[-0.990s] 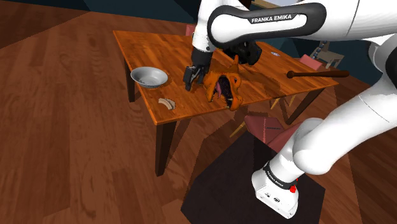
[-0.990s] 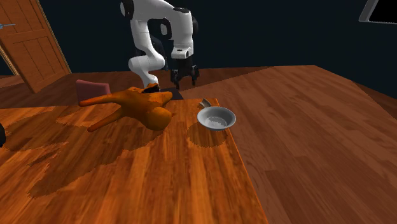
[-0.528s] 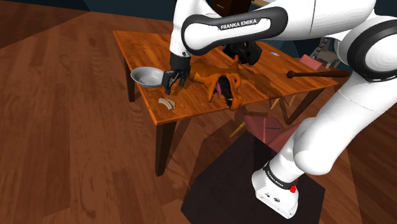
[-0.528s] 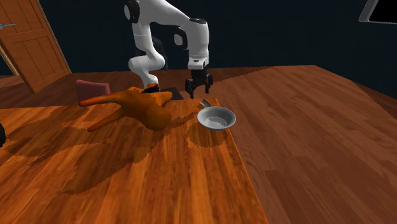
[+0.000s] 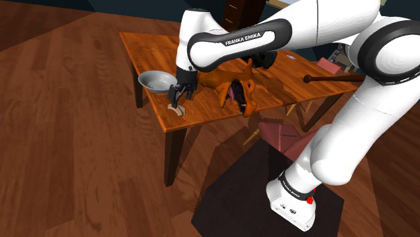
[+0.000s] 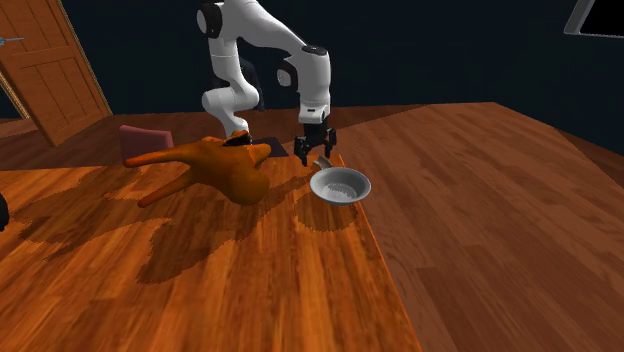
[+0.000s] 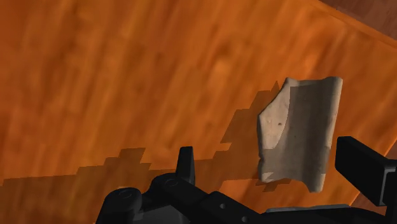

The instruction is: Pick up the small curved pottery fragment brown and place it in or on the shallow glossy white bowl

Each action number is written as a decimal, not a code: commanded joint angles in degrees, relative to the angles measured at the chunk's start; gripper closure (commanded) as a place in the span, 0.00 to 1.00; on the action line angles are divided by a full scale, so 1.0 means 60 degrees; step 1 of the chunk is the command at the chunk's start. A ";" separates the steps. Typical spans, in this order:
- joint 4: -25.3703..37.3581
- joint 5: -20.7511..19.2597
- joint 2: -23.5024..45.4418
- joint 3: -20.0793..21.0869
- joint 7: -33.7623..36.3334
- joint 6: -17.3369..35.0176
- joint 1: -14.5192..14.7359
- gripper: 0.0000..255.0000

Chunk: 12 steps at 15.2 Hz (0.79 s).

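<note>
The pottery fragment (image 5: 176, 109) is a small curved beige-tan shard lying on the orange wooden table (image 5: 202, 60), close to its near edge. In the wrist view the fragment (image 7: 299, 133) lies flat between my spread fingers, nearer one finger (image 7: 366, 168), and untouched by either. My black gripper (image 5: 179, 94) hangs open just above it. The shallow grey-white bowl (image 5: 158, 81) stands a short way off, toward the shoulder view's left. In the second exterior view the gripper (image 6: 317, 152) hovers over the fragment (image 6: 322, 161), with the bowl (image 6: 340, 185) in front.
An orange animal-shaped figure (image 5: 235, 87) lies on the table just beyond the gripper, toward the shoulder view's right. A dark brown stick (image 5: 335, 78) rests at the table's far right. A reddish chair (image 5: 283, 134) stands under the table. The table edge runs close to the fragment.
The gripper has swung from beside the orange figure toward the shoulder view's left and dropped lower, now standing over the fragment. Fragment and bowl have not moved.
</note>
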 commanded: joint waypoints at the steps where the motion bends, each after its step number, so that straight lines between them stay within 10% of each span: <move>1: -0.0033 -0.0009 0.0044 0.0005 0.0016 0.0086 0.0008 0.00; 7: -0.0033 -0.0009 0.0043 0.0005 0.0016 0.0085 0.0008 0.00; 8: -0.0033 -0.0009 0.0043 0.0005 0.0016 0.0085 0.0008 1.00; 12: -0.0010 -0.0010 0.0047 -0.0002 0.0001 0.0066 0.0000 1.00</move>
